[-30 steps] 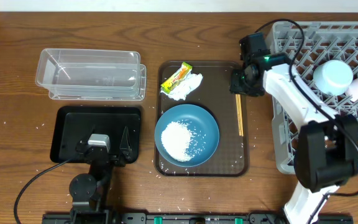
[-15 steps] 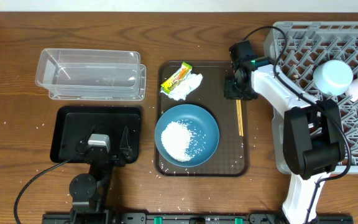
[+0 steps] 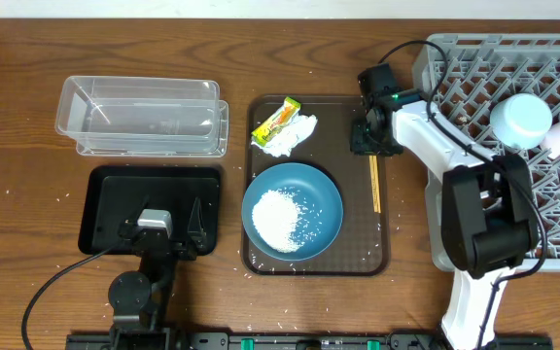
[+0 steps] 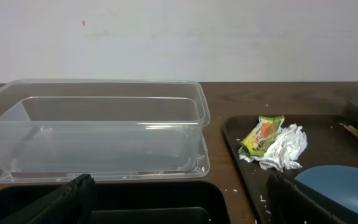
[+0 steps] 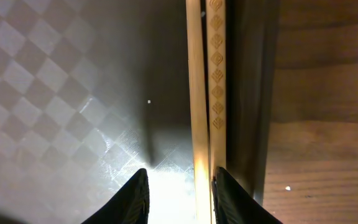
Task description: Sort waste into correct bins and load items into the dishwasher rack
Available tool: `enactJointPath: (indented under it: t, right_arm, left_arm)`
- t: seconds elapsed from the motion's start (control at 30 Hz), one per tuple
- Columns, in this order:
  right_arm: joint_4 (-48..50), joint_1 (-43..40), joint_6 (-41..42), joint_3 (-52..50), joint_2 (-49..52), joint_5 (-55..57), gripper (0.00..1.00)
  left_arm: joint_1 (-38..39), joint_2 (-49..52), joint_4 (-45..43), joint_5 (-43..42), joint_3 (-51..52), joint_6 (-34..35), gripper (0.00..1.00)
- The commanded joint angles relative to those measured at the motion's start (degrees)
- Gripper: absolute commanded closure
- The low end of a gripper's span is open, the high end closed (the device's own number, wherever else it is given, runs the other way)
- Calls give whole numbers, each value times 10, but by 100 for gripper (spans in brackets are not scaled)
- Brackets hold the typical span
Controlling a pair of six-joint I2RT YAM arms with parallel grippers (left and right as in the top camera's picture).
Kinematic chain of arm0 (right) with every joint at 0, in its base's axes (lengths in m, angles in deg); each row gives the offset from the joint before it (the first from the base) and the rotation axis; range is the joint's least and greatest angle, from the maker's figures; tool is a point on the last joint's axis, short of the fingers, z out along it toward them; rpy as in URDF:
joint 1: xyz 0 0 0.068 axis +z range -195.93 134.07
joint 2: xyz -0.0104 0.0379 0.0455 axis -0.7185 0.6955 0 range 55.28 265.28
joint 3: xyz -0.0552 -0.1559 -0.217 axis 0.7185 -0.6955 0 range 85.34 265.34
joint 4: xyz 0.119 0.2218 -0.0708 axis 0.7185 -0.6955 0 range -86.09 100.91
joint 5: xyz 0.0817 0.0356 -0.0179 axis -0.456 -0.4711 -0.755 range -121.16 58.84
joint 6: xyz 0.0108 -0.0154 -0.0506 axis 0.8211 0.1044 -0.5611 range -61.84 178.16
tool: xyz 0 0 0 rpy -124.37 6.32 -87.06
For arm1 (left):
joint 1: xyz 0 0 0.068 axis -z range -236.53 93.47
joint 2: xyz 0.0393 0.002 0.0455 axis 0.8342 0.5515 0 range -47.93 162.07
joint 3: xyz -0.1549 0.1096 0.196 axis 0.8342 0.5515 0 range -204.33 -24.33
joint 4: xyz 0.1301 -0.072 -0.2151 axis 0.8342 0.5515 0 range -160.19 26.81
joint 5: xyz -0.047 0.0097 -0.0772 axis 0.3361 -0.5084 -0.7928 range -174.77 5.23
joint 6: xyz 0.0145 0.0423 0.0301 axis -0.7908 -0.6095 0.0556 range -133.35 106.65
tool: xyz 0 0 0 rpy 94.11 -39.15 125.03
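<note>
Right wrist view: the right gripper [image 5: 180,194] stands narrowly parted over the thin wooden chopsticks [image 5: 207,93], which lie together by the right rim of the brown rectangular serving tray [image 5: 73,93]. The left gripper [image 4: 178,190] is spread wide above the shallow black rectangular tray [image 3: 105,199].

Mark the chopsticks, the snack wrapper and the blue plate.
chopsticks [image 5: 216,81]: right wrist view, patterned shaft.
snack wrapper [image 3: 276,121]: overhead view, its middle.
blue plate [image 3: 323,200]: overhead view, bare right side.

Colours and patterns showing on the tray

The pale wooden chopsticks [image 5: 216,74] are showing a row of diamonds, the brown tray [image 5: 55,93] is showing a fine checker texture, and the blue plate [image 3: 321,194] is carrying white rice [image 3: 278,219] near a yellow-green wrapper [image 3: 276,119] and white tissue [image 3: 297,134].
</note>
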Motion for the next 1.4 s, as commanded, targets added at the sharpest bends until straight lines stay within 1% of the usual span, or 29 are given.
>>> enactJointPath:
  t: [0.0, 0.23, 0.33, 0.4, 0.57, 0.6, 0.83, 1.0, 1.2, 1.37]
  right_arm:
    - [1, 12, -15, -3, 22, 9, 68]
    - [1, 12, -15, -3, 23, 9, 68]
    - [1, 12, -15, -4, 24, 9, 72]
    - [1, 12, -15, -5, 24, 9, 78]
    - [-6, 12, -15, -12, 24, 14, 97]
    - [-11, 12, -11, -12, 24, 9, 99]
    - [-26, 10, -8, 5, 9, -48, 99]
    - [-77, -14, -13, 76, -27, -39, 99]
    - [-162, -92, -89, 203, -74, -39, 99]
    - [-189, -170, -131, 266, -96, -39, 99]
  left_arm:
    - [2, -4, 19, -8, 9, -3, 9]
    - [2, -4, 19, -8, 9, -3, 9]
    - [2, -4, 19, -8, 9, -3, 9]
    - [2, -4, 19, -8, 9, -3, 9]
    - [2, -4, 19, -8, 9, -3, 9]
    - [2, -4, 19, -8, 9, -3, 9]
    - [2, -4, 19, -8, 9, -3, 9]
    - [2, -4, 19, -8, 9, -3, 9]
    - [2, -4, 19, -8, 9, -3, 9]
    - [2, -4, 19, -8, 9, -3, 9]
